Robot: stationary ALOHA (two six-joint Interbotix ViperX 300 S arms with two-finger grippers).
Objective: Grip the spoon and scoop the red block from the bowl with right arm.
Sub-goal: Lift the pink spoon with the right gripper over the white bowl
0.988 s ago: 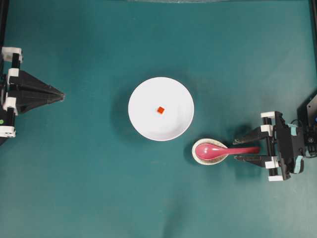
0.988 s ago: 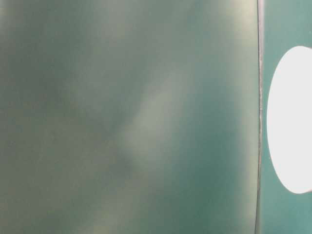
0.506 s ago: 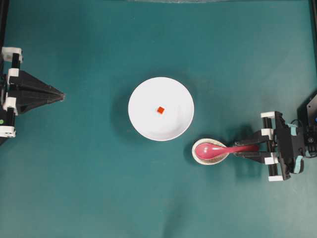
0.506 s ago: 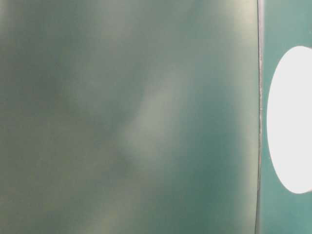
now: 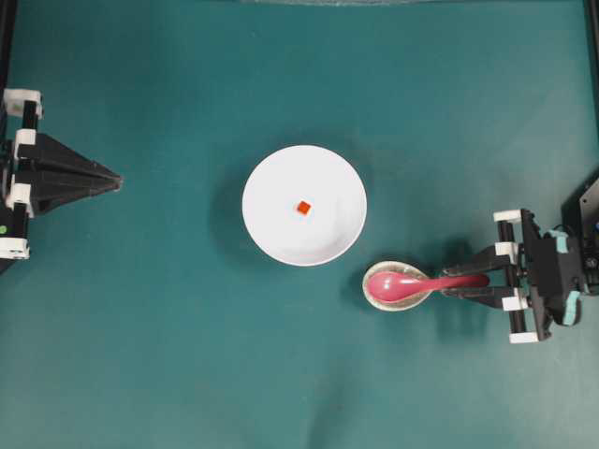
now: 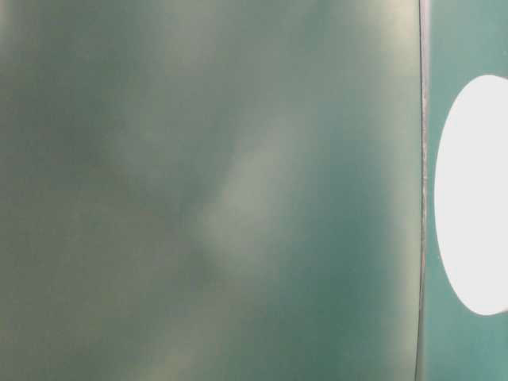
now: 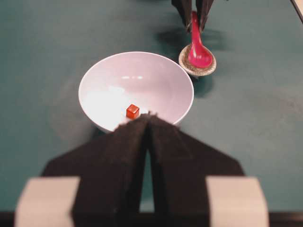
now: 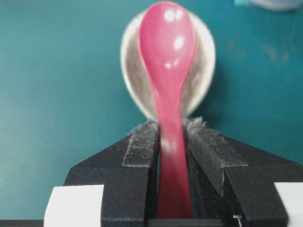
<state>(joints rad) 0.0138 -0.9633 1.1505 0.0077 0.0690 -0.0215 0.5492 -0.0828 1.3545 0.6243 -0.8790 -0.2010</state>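
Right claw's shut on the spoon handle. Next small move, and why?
Probably lift straight up a little. The right claw pinches the spoon by its handle, yet its scoop sits in the speckled dish; the red block waits in the bowl.

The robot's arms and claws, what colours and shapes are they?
Both are black. The left claw tapers to a sharp point like a beak, with white blocks at its back. The right claw has two thin black fingers, white blocks behind them, and teal bands on the arm. Up close, its finger pads look rough and fuzzy.
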